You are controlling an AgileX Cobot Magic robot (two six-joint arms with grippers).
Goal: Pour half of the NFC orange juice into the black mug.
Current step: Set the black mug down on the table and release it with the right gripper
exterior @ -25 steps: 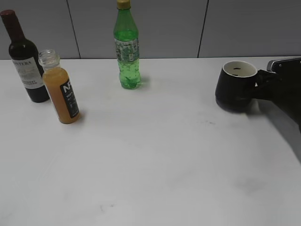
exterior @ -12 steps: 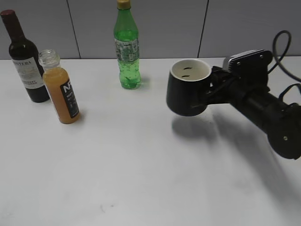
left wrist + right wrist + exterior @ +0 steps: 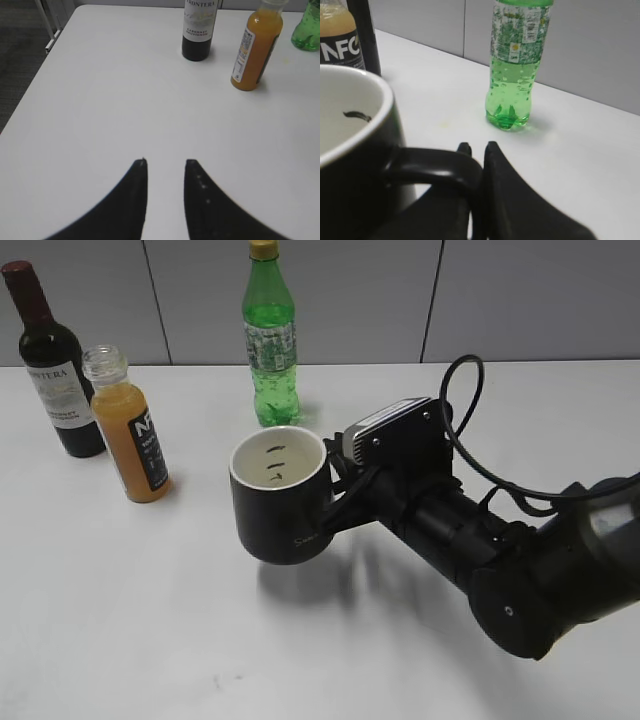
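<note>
We see the black mug (image 3: 280, 495) near the middle of the exterior view, lifted off the white tabletop (image 3: 150, 620), with its shadow lying just under it and a bit to the right. The right pincer (image 3: 338, 502) is clamped on the mug's loop handle (image 3: 432, 167), and its big black arm reaches in from the lower right of the frame. The mug stands upright, and we can see small dark marks on its white inside. In the right wrist view the mug fills the lower left, and the two black fingers (image 3: 492, 165) are pinched on the handle. The NFC orange juice (image 3: 127, 430) stands on the tabletop at the left of the exterior view, well apart from the mug. It has no cap on, and it stands upright. Just beside it, at the far left, is the dark wine bottle (image 3: 50, 365). The green soda bottle (image 3: 270, 340) stands at the top middle, behind the mug. In the left wrist view the left pincer (image 3: 165, 161) sits at the bottom of the frame with its two tips a little apart and nothing between them, above bare tabletop. The juice shows at the upper right of that view.
</note>
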